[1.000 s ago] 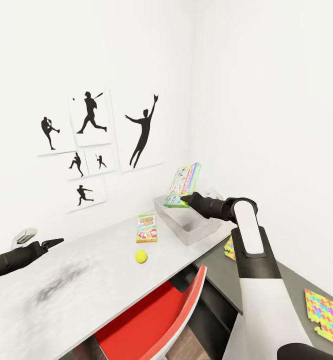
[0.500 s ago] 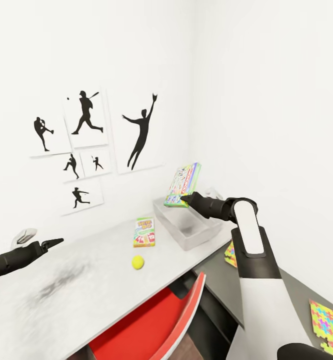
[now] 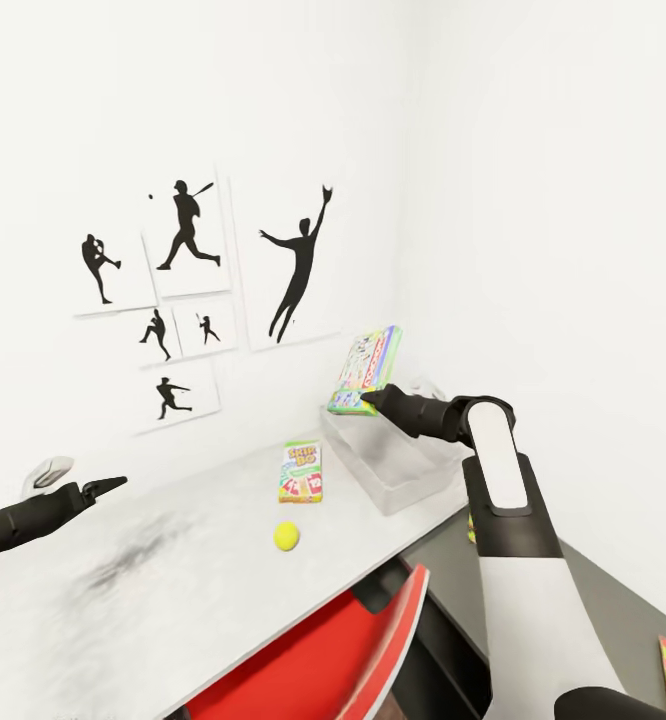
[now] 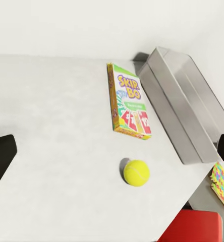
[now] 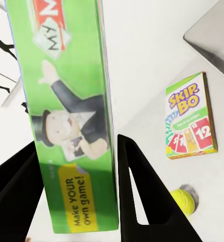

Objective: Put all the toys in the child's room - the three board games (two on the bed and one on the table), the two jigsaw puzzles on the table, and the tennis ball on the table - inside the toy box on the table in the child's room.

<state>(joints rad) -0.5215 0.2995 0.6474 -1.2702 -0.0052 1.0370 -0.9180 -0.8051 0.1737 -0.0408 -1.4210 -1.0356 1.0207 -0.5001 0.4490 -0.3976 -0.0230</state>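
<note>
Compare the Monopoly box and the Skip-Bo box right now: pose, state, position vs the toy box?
The Monopoly box is clamped in the right hand, tilted up on edge in the air; the Skip-Bo box lies flat on the table, untouched. The Monopoly box hangs short of the toy box; the Skip-Bo box lies beside it. The Monopoly box looks larger. Both have green printed covers.

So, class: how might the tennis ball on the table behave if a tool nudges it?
The tennis ball is round and lies free on the flat table, so it would probably roll. Its fuzzy look suggests decent grip.
</note>
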